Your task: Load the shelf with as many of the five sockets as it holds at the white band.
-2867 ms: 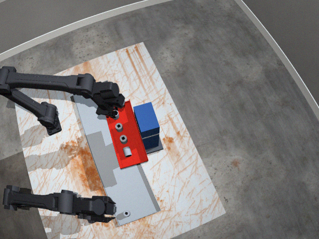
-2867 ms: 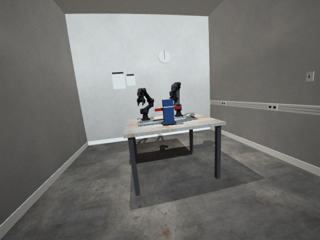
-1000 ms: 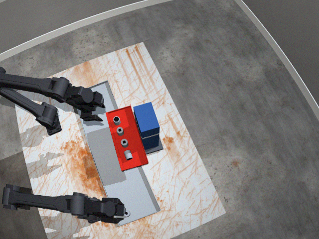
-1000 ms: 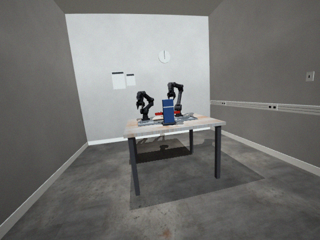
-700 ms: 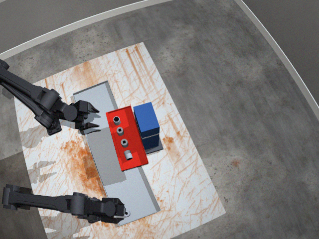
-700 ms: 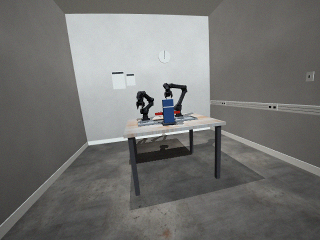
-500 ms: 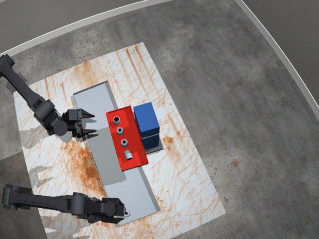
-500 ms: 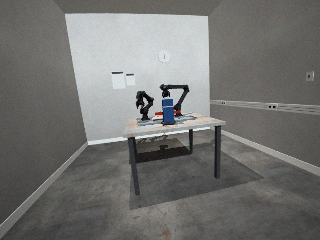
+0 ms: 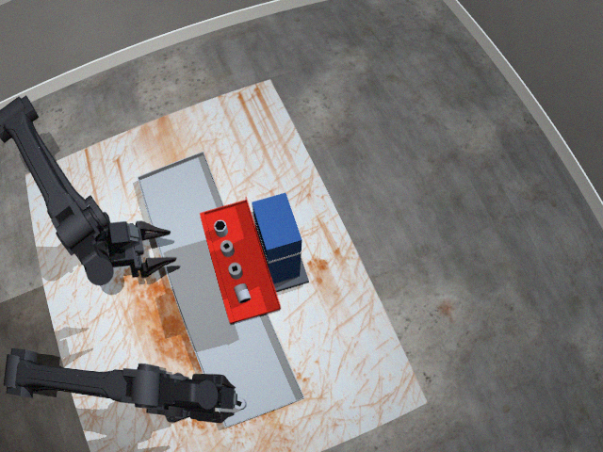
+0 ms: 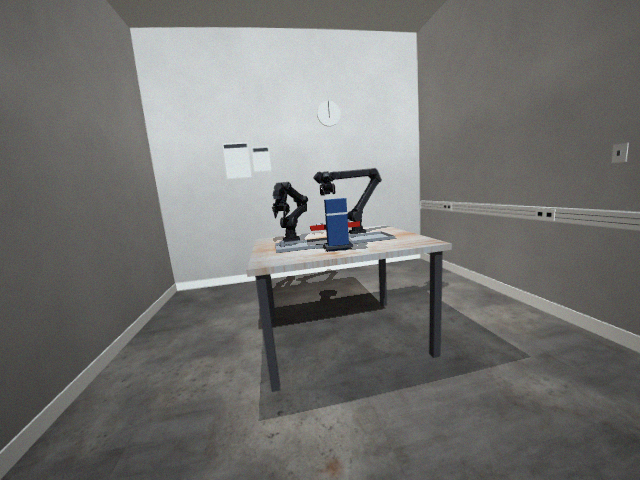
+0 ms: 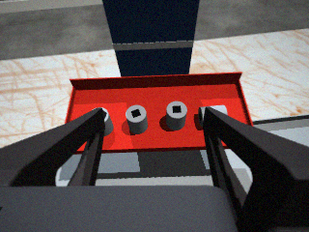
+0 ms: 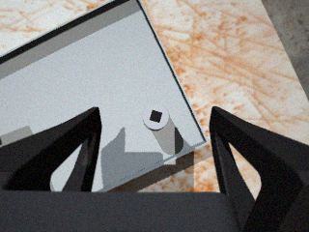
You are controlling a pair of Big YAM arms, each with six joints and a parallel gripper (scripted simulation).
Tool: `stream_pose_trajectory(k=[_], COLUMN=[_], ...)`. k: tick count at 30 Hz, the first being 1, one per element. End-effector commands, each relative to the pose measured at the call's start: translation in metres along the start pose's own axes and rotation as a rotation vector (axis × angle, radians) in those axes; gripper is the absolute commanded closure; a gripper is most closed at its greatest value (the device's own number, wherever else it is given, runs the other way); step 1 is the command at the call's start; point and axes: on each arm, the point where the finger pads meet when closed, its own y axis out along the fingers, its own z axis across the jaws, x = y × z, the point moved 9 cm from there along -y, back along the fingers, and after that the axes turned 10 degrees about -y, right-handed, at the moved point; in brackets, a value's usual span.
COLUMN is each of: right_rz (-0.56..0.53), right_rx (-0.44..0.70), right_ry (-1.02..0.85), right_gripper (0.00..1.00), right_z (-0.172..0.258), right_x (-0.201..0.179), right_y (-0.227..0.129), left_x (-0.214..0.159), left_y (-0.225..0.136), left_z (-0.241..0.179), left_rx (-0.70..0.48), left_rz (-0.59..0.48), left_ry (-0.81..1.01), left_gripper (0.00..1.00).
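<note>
The red shelf (image 9: 264,294) (image 10: 317,227) (image 11: 154,92) hangs on the blue post (image 9: 277,218) (image 10: 338,232) (image 11: 152,21), well below the white band (image 10: 336,213) (image 11: 154,46). Inside its rim three grey sockets (image 9: 220,227) (image 9: 226,248) (image 9: 235,269) stand upright in a row and one socket (image 9: 242,293) lies on its side. Another socket (image 9: 241,403) (image 12: 155,117) stands in the grey tray (image 9: 272,364) (image 12: 72,87). My left gripper (image 9: 171,246) (image 11: 154,116) is open and empty, above and off the shelf's front side. My right gripper (image 9: 235,402) (image 12: 154,116) is open above the tray socket, not gripping it.
The post's dark base (image 9: 301,278) (image 10: 338,248) stands on the table (image 9: 340,340) beyond the tray. The shelf overhangs the tray's middle and casts a shadow there. The tray has a low raised rim. My right gripper is well apart from the shelf, near one tray end.
</note>
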Motion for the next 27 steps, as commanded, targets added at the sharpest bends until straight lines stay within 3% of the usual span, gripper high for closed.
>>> stream_pose_trajectory(k=[1,15,19,27], right_rz=[-0.082,-0.105,-0.008,-0.04], right_rx=[-0.016,-0.016,-0.002,-0.007], right_ry=[-0.003,-0.004,0.0,0.0], right_gripper=[0.35,0.35,0.35,0.35], right_z=[-0.004,-0.002,-0.001,-0.002], right_x=[0.015,0.013,0.004,0.009], right_y=[-0.03,-0.056,-0.01,-0.019], left_x=[0.031,0.031,0.031,0.023], left_y=[-0.009,-0.009,-0.009,-0.003], left_z=[-0.008,-0.008,-0.008,0.029], left_rx=[-0.021,-0.021,-0.021,0.048], left_rz=[-0.029,-0.029,-0.029,-0.034], left_ry=[-0.089,-0.089,-0.089,-0.019], left_gripper=[0.35,0.35,0.35,0.35])
